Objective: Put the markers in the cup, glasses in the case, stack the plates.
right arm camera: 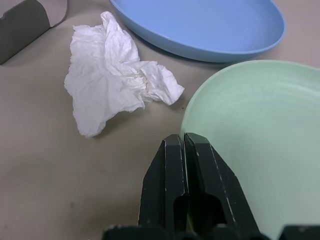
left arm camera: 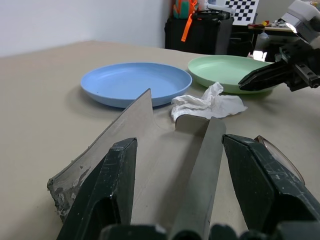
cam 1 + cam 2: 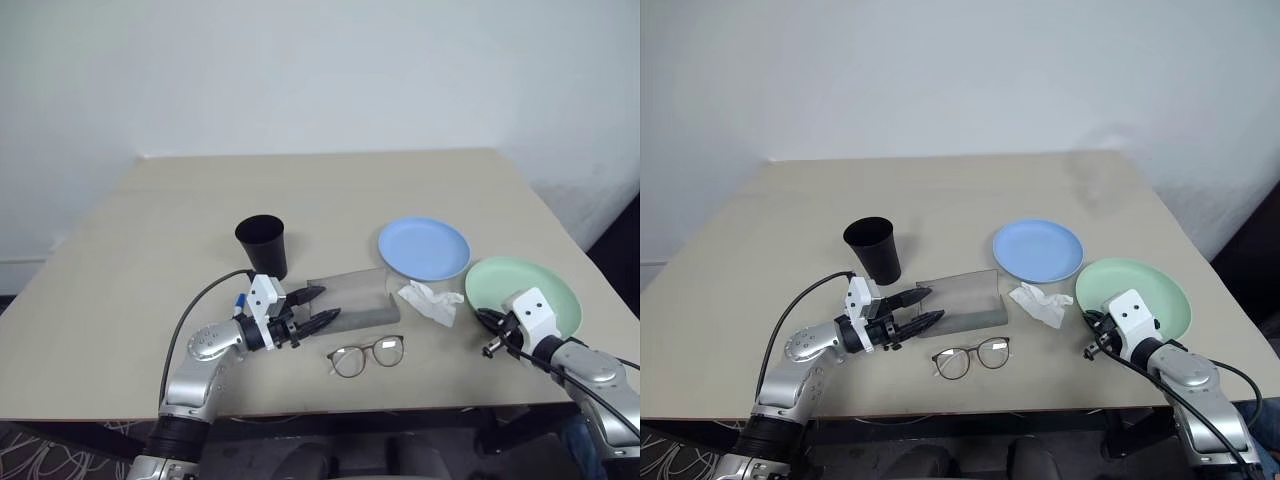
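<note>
In head view, R gripper (image 3: pixel 486 322) sat pinched on mint plate (image 3: pixel 545 285) rim w/ blue plate (image 3: pixel 424 247) beyond, L gripper (image 3: pixel 318 308) spread at case (image 3: pixel 352 297); R wrist view showed fingers (image 1: pixel 170 180) together at rim, so stacking step, likely needing lift onto blue.

Beige table (image 3: pixel 150 250) against a white wall (image 3: pixel 320 70), crumpled white tissue (image 3: pixel 428 301) lying on the tabletop, black-and-white checkerboard (image 2: pixel 242 9) and dark clutter in the background
</note>
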Action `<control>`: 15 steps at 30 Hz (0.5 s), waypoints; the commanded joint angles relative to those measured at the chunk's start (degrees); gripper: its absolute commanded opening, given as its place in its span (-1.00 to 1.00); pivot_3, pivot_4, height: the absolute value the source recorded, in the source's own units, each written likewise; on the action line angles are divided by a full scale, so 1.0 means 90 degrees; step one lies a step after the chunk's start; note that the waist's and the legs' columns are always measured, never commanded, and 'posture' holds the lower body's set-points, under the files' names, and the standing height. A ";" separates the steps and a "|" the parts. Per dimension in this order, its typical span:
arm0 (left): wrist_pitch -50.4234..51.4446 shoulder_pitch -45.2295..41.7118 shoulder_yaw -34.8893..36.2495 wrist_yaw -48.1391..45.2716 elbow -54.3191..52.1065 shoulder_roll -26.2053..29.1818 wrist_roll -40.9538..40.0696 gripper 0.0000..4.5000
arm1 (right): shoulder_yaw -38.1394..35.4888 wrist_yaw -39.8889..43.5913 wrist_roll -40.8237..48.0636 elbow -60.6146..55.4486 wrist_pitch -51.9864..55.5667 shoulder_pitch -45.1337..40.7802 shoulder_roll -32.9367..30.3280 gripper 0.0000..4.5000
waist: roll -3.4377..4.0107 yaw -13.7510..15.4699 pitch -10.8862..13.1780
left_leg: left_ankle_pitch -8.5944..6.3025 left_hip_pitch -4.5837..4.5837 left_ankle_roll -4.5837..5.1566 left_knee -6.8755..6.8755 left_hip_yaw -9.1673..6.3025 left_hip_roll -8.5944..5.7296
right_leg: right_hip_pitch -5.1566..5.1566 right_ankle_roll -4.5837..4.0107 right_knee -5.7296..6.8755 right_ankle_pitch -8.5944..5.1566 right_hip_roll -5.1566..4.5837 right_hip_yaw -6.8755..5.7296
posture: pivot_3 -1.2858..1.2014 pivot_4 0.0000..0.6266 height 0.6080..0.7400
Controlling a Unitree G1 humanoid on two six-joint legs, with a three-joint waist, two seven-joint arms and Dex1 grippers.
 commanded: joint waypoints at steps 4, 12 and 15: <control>-0.0185 -0.0112 0.0044 -0.0008 0.0011 -0.0007 0.0022 0.26 | -0.0222 -0.0311 -0.0157 -0.0134 -0.0127 -0.0525 -0.0040 -0.99 | 0.0007 -0.0003 0.0004 | 0.0000 -0.0002 0.0000 -0.0001 -0.0003 -0.0001 | -0.0002 0.0000 0.0000 0.0000 0.0000 -0.0002 | 0.03 -1.00 1.00; -0.0304 -0.0201 0.0039 0.0002 0.0177 -0.0062 0.0079 0.26 | -0.0149 -0.0338 -0.0406 0.0354 -0.0519 -0.1228 -0.0181 -0.99 | 0.0006 0.0004 0.0004 | 0.0003 0.0003 0.0011 -0.0003 -0.0010 -0.0005 | -0.0008 0.0001 -0.0004 0.0000 0.0000 -0.0005 | 0.03 -1.00 1.00; -0.0354 -0.0240 0.0045 -0.0001 0.0245 -0.0073 0.0098 0.26 | 0.0029 -0.0160 -0.0465 0.0697 -0.0783 -0.1694 -0.0227 -0.99 | 0.0008 -0.0003 0.0004 | 0.0002 0.0004 0.0016 -0.0002 -0.0006 -0.0008 | -0.0016 0.0001 -0.0005 0.0002 -0.0003 -0.0002 | 0.03 -1.00 1.00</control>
